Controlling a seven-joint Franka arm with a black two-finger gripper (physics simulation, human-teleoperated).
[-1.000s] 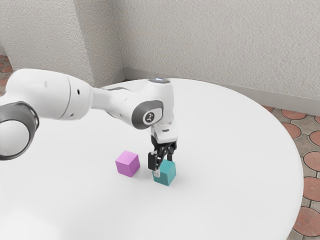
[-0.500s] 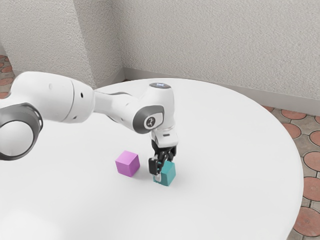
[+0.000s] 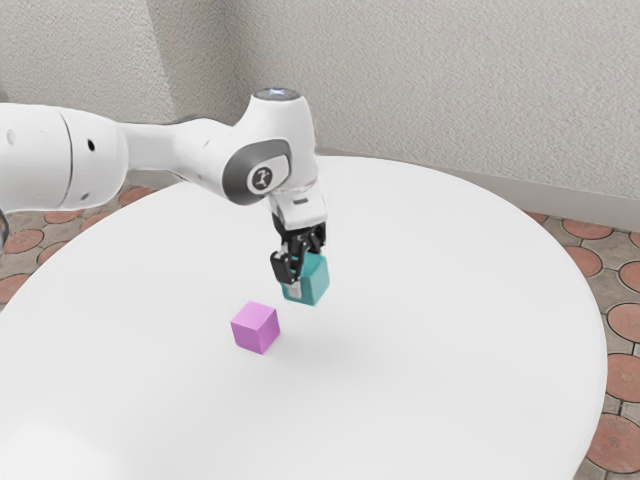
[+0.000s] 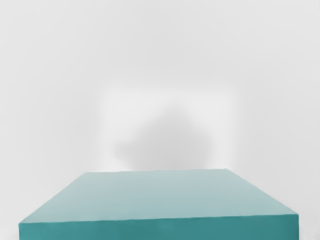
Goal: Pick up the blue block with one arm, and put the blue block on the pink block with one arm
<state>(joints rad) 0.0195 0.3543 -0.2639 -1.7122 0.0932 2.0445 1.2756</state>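
Cut off at the exterior view's left edge, the arm (image 3: 120, 160) reaches over the white surface (image 3: 450, 330) where the pink block (image 3: 255, 328) sits, its gripper (image 3: 297, 272) clamped on the blue block (image 3: 312, 285), a cube without any long axis, held clear of the surface just up and to the exterior view's right of the pink one, a finger hiding part of one face.

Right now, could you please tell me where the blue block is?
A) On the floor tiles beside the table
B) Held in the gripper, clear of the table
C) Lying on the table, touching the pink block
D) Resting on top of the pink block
B: the gripper is shut on the blue block, which hangs above the table, apart from the pink block.
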